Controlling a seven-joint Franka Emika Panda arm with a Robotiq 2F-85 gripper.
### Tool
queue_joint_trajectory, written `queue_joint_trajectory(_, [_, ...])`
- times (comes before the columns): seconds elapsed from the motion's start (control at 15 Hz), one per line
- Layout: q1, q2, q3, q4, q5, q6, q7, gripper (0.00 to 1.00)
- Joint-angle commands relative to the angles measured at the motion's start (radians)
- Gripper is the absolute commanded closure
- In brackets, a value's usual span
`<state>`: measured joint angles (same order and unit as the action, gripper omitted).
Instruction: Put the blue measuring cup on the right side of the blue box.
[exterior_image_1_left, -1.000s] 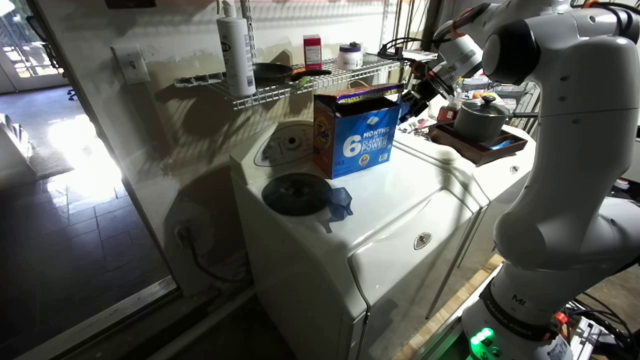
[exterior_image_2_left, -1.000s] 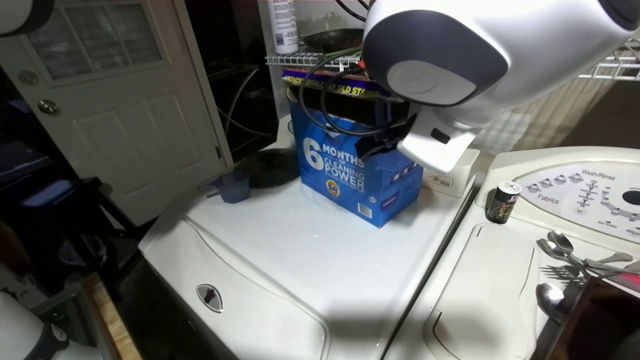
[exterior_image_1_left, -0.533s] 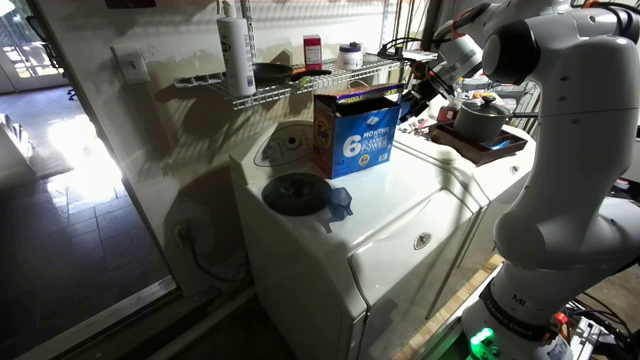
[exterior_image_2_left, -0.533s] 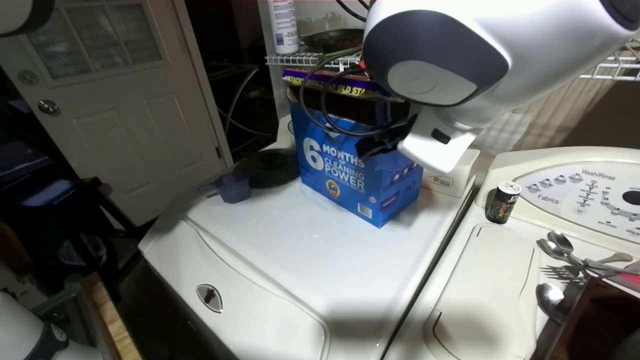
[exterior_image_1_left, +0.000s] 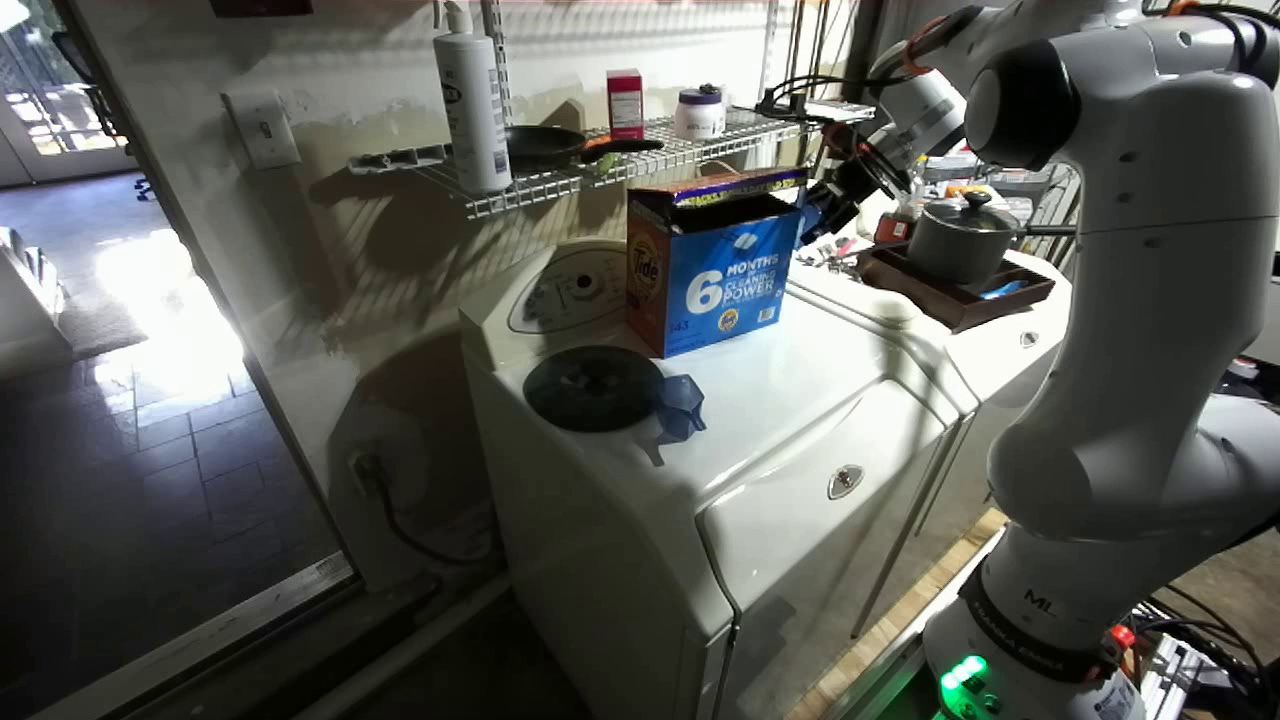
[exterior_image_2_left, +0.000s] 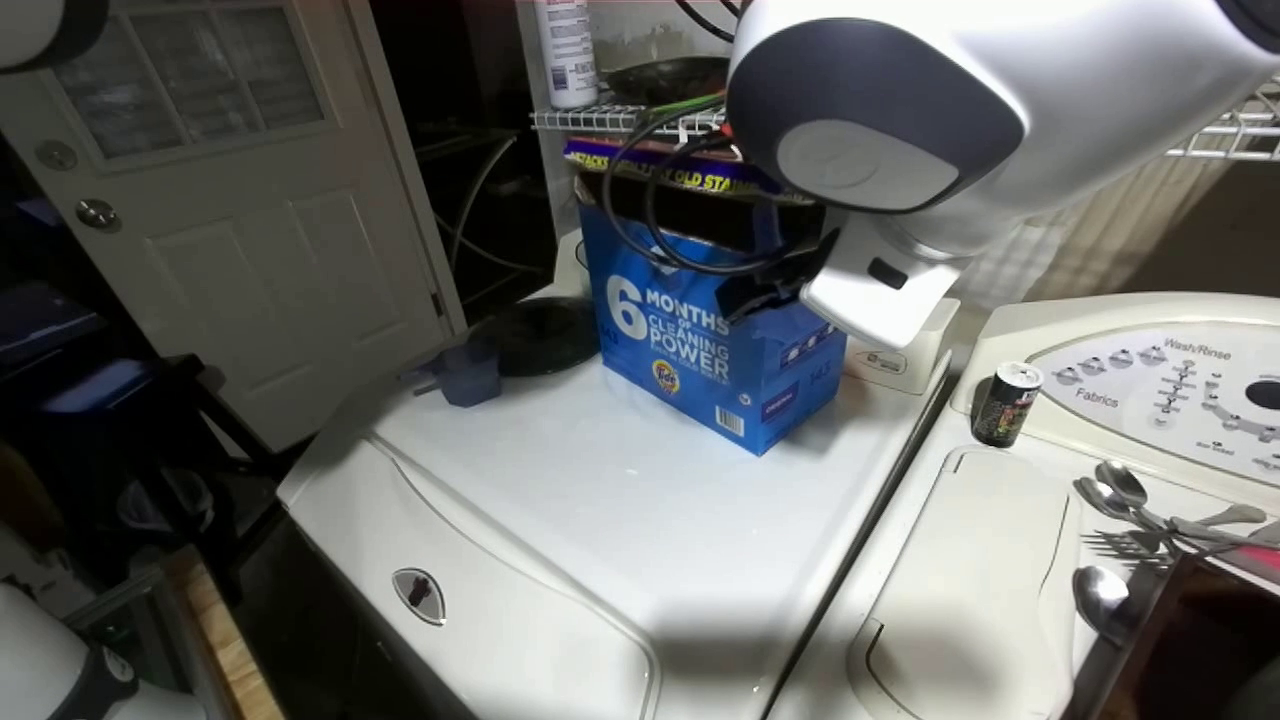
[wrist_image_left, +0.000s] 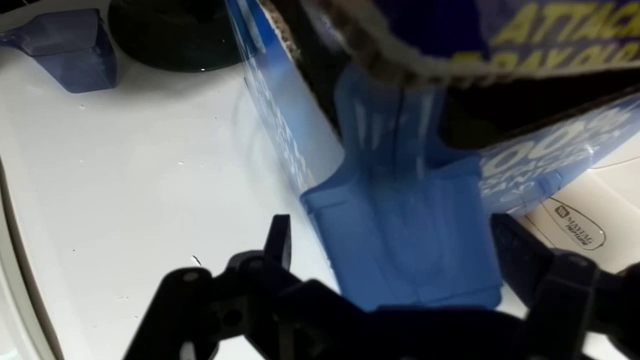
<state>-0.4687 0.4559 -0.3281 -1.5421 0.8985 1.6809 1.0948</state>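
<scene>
Tool (wrist_image_left: 392, 240): spread. On my wrist view its two fingers (wrist_image_left: 280, 245) stand well apart, one to each side of a blue measuring cup (wrist_image_left: 415, 245). White counter (wrist_image_left: 165, 165) shows between this cup and the finger at left; at the right finger I cannot tell whether there is contact. The cup is at the right near corner of the blue box (exterior_image_2_left: 690, 330), bowl low and outside, handle running up into the dark mouth beneath the flap. What bears its weight I cannot make out.

Second blue cup (exterior_image_2_left: 470, 375): on the counter, left of the box in an exterior view, just beside a dark round disc (exterior_image_2_left: 535, 335), its handle pointing left. Which of the two cups the task means I cannot tell from here. Box upright, face with the white "6" toward the near side in both exterior views.

Surroundings: to the right, a dark can (exterior_image_2_left: 1005, 405) stands upright on the neighbouring machine (exterior_image_2_left: 970, 570), cutlery (exterior_image_2_left: 1120, 483) lying near it. Also right of the box, a lidded grey pot (exterior_image_1_left: 960, 243) stands in a brown tray (exterior_image_1_left: 1000, 307). On the wire shelf (exterior_image_1_left: 700, 152) at the far side I log a white pump bottle (exterior_image_1_left: 472, 110) and a black pan (exterior_image_1_left: 545, 148).
</scene>
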Motion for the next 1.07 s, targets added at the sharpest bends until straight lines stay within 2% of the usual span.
queue_joint_trajectory(0.0, [0.007,-0.012,-0.006,-0.011,-0.003,0.022,0.000,0.00])
queue_joint_trajectory(0.67, [-0.003,-0.049,-0.033,-0.042,-0.023,0.021,-0.004,0.00])
queue_joint_trajectory(1.0, [0.001,-0.119,-0.068,-0.090,-0.062,0.029,0.003,0.00])
